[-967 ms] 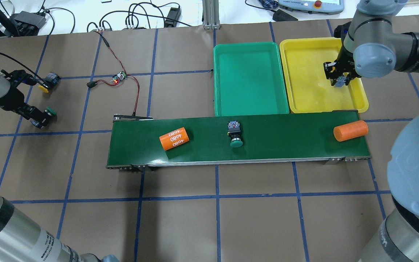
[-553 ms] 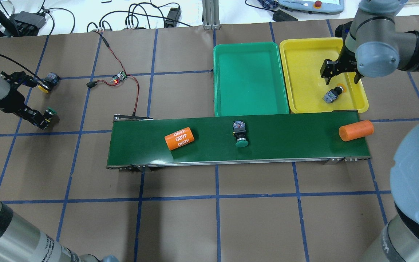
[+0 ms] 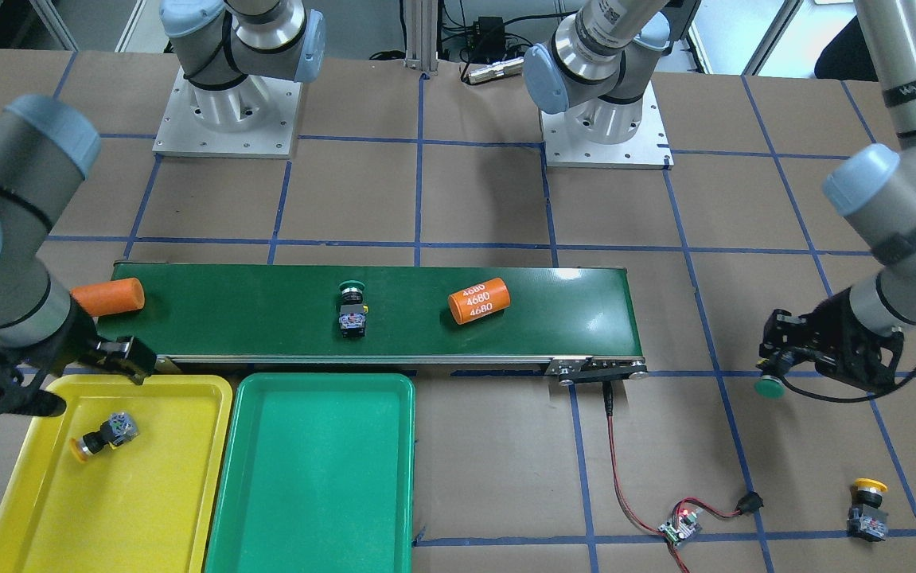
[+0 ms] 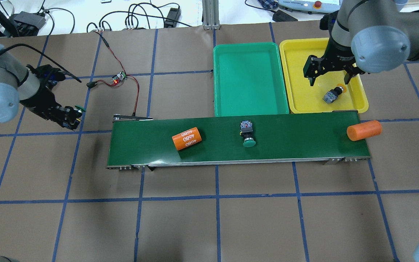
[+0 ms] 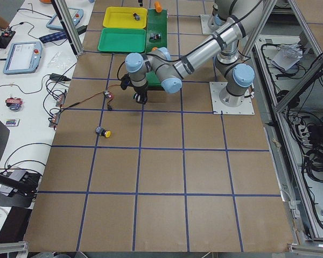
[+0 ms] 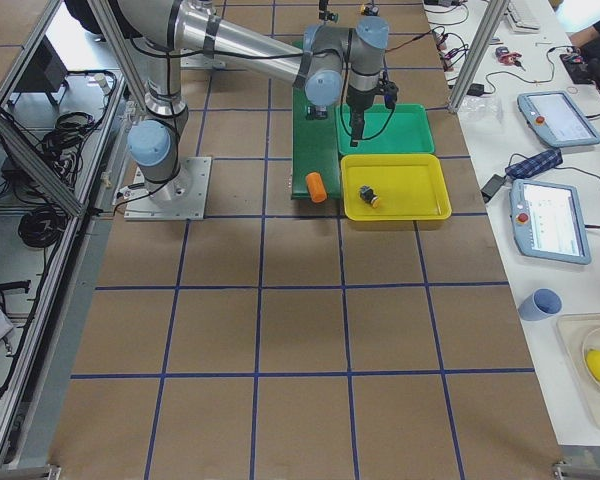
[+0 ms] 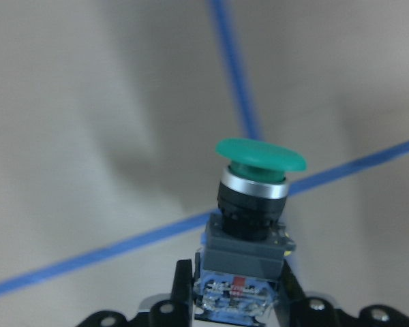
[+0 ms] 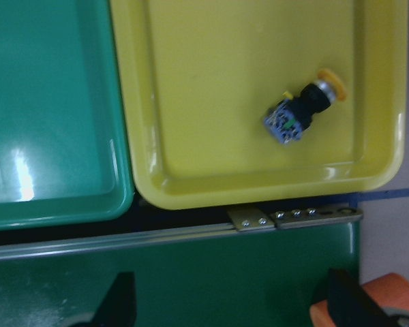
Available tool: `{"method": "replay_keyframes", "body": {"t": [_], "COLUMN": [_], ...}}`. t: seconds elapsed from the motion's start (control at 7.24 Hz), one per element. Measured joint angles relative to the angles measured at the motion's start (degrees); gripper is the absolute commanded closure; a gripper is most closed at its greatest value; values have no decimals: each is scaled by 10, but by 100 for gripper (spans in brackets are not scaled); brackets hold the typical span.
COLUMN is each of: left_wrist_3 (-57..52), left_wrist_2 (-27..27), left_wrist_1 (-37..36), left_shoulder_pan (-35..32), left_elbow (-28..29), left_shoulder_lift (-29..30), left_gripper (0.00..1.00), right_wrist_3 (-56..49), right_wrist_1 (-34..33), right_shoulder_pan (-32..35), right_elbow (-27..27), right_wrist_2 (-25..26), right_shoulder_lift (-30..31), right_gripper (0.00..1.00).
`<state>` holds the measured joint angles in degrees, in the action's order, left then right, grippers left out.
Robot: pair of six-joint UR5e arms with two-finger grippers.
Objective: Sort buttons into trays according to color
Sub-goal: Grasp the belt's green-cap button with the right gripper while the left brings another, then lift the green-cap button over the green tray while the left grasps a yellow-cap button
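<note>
- Off the conveyor belt's (image 4: 289, 145) left end, the left gripper (image 4: 69, 115) is clamping a green button (image 7: 259, 197) by its grey body, with the cap pointing straight out from the jaws over the brown table (image 4: 216, 218).
- I'm judging its goal to be the belt's left end. The way there is looking open.
- At the belt's middle a second green button (image 4: 247, 135) is lying, cap toward the robot, between two orange cylinders (image 4: 186, 138).
- Past the belt's far right corner, the right gripper (image 4: 328, 76) is hovering with jaws apart over the yellow tray (image 4: 300, 72), where a yellow button (image 4: 333, 93) is lying — this arm is nearer the belt's button.
- A last yellow button (image 3: 866, 501) is sitting on the table, well off the belt's left end.
</note>
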<state>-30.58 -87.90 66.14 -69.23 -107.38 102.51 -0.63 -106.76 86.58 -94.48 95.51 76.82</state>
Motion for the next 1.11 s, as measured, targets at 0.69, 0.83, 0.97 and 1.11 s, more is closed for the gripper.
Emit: {"method": "replay_keyframes", "body": {"t": [0.69,0.83,0.97,1.11], "left_wrist_3": [392,409,414,415], "left_wrist_2": [48,48,48,47], "left_wrist_1": [21,19,18,17], "left_shoulder_pan": [-208,-218,-222,-223], "left_elbow": [-50,-50,-49,-47], "left_shoulder_lift": [-60,-52,-45,-39], "left_gripper": [44,11,7,0], "right_wrist_3": [75,77,78,78], "right_wrist_1": [-30,-51,-71,-81], "right_shoulder_pan": [99,109,114,117], "right_elbow": [-74,-85,-95,-101], "right_wrist_2": [-51,-54,-55,-55], "right_shoulder_lift": [10,1,-10,-20], "right_gripper": [2,3,2,2]}}
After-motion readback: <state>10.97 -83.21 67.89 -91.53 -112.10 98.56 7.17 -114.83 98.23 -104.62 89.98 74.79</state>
